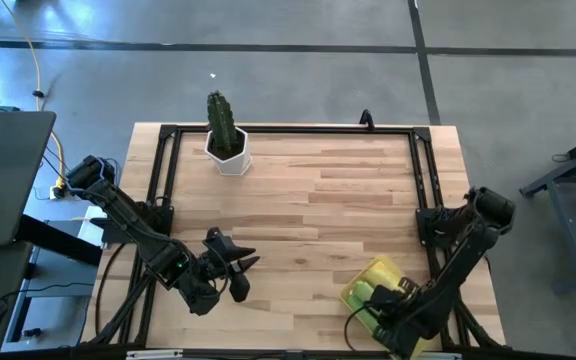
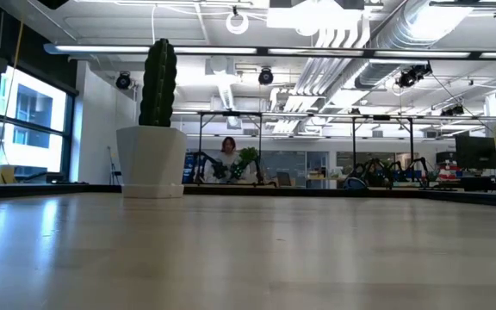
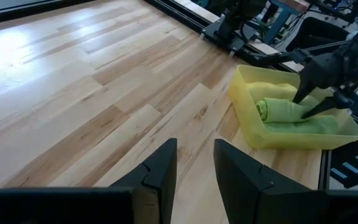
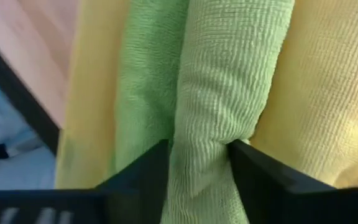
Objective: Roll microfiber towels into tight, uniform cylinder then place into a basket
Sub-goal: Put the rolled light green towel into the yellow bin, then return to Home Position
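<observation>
The basket [image 1: 368,285], a shallow yellow tray, stands near the table's front right corner. In it lie a yellow towel [image 4: 328,93] and two lime green towels side by side, one [image 4: 145,81] next to the basket wall and a rolled one [image 4: 229,68] in the middle. My right gripper [image 4: 197,152] reaches down into the basket, shut on the middle green roll. My left gripper [image 3: 194,158] hovers over the bare table at the front left, open by a narrow gap with nothing between its fingers. My right gripper pinches the middle green roll across its width between its two fingers [image 4: 148,168], coming from above and pointing down. The cloth is dented into a waist [image 4: 197,146] where the fingers meet it. The roll lies in the basket between the other green towel and the yellow one.
A cactus in a white hexagonal pot [image 1: 226,140] stands at the table's far left. A black frame rail [image 1: 288,130] runs round the tabletop. Bare wood [image 1: 328,210] lies between the pot, my left gripper and the basket.
</observation>
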Controlling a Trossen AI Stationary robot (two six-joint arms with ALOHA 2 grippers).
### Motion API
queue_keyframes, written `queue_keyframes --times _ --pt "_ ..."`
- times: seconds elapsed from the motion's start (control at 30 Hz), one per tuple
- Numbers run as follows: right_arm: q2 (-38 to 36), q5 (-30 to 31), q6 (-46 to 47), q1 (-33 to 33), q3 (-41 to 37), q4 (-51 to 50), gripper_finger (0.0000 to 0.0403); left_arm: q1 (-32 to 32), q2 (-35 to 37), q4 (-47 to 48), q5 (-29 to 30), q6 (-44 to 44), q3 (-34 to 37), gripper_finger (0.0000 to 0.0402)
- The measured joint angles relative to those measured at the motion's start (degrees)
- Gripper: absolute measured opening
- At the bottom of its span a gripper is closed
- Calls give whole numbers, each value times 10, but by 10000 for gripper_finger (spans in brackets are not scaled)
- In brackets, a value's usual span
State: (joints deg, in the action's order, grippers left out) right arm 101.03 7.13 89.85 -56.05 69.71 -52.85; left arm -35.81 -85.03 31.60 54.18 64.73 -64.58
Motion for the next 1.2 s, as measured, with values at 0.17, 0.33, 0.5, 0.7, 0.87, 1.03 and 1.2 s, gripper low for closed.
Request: queue_keyframes --times 0.17,0.33,0.5,0.7,0.87,1.03,1.2 --pt "-44 -2 -18 8 0 -4 202 0 2 0 0 -8 0 94" --pt "-109 54 -75 14 0 -15 210 -1 26 -2 -15 -52 0 94" --pt "-171 189 -241 14 0 -7 210 -5 51 -2 -37 -110 0 94" --pt "-214 357 -459 14 -2 9 211 -40 86 6 -10 -159 0 94" --pt "-247 455 -448 14 -29 -27 211 -109 106 32 48 -154 0 94" --pt "-297 482 -379 14 -130 15 211 -172 108 84 140 -110 0 94" --pt "-348 499 -402 14 -266 203 211 -208 103 186 183 19 3 94"
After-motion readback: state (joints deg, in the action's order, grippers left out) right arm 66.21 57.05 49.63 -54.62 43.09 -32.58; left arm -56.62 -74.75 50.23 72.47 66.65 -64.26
